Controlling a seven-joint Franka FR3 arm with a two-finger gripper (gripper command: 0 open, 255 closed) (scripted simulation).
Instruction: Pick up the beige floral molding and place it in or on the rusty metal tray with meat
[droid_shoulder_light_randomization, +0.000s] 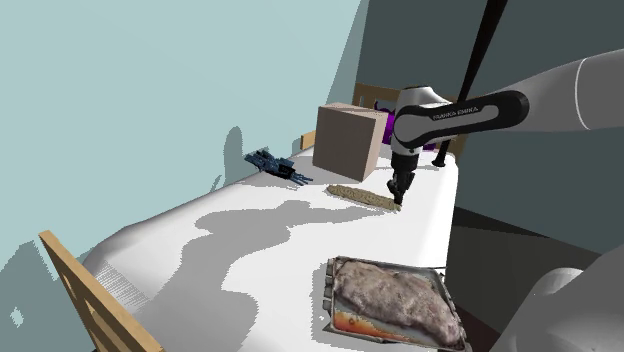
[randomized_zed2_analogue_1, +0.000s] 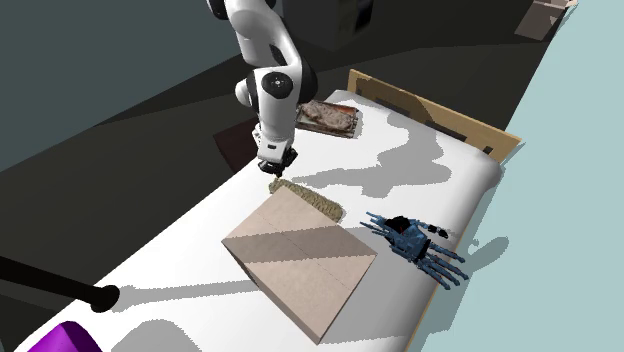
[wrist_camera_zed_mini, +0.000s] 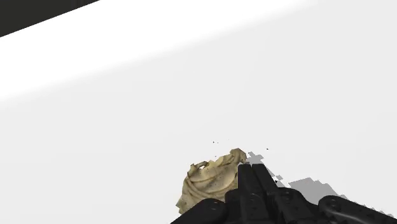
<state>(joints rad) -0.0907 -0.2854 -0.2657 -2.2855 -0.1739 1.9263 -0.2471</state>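
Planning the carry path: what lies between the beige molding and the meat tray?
Nothing but bare white tabletop separates the beige molding from the rusty meat tray; the shoulder view shows this stretch plainly.

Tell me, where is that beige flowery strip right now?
In the shoulder view the beige floral molding lies on the white surface, just in front of the cardboard box, with the gripper at its right end.
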